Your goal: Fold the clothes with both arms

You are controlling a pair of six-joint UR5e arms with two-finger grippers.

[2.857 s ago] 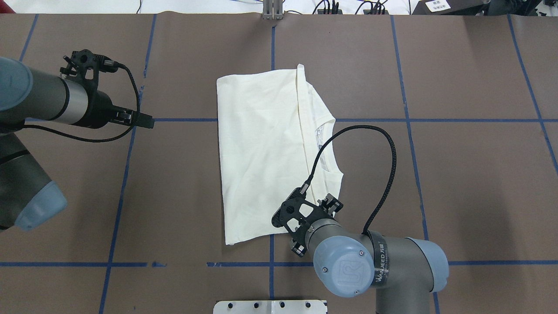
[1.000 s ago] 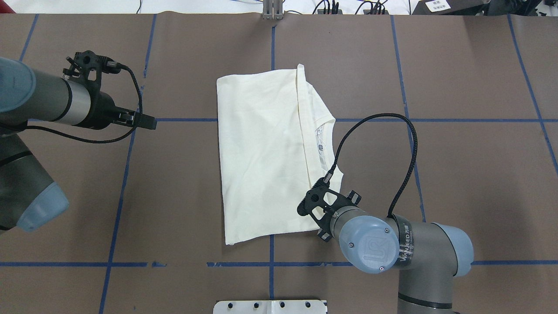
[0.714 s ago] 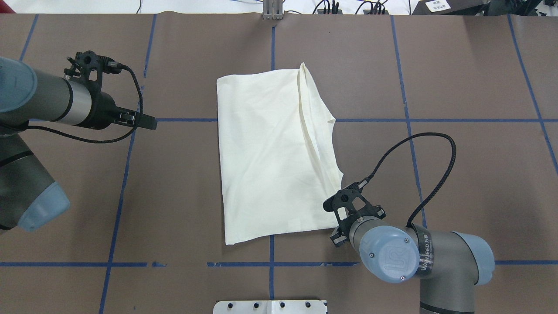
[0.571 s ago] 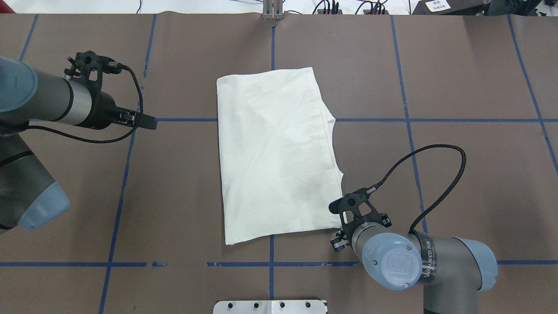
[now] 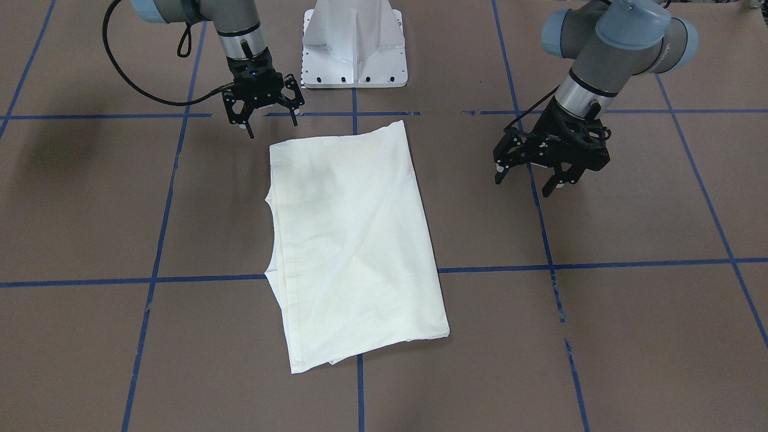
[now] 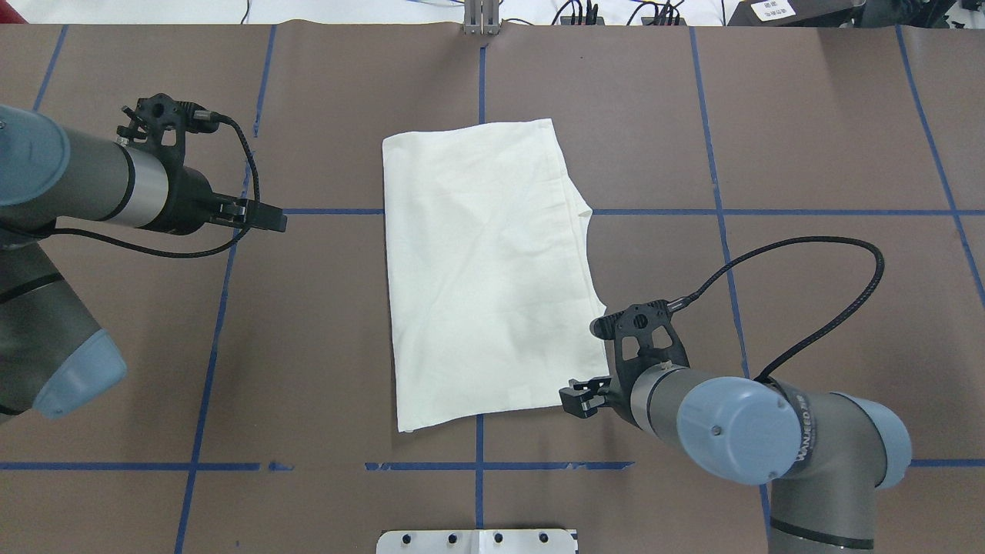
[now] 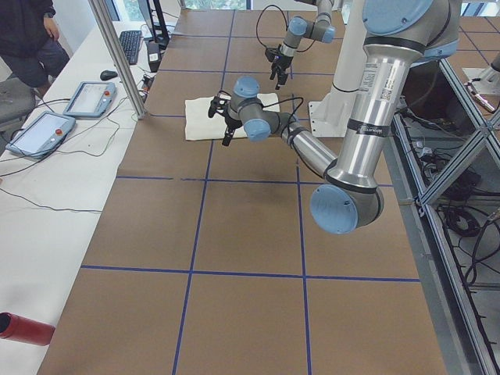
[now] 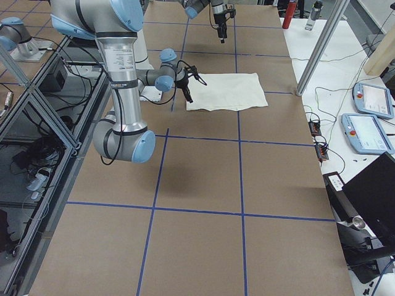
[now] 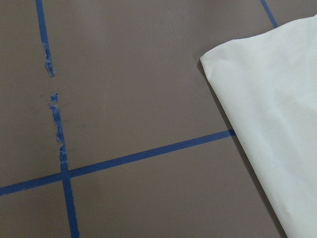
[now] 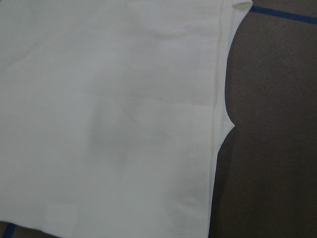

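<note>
The clothes are one cream shirt, folded into a plain rectangle and lying flat mid-table; no print shows. My right gripper hovers just off its near right corner, open and empty. The right wrist view is filled with the shirt and its hemmed edge. My left gripper hangs open and empty well to the left of the shirt. In the left wrist view a corner of the shirt shows beyond bare table.
The brown table cover carries a grid of blue tape. The white pedestal base stands at the robot's edge. Teach pendants, cables and a metal post sit past the far edge, where a person stands.
My right gripper drew the shirt's top layer rightward over the collar, let it go flat, then swung back to the right. The left gripper crept slightly toward the shirt.
</note>
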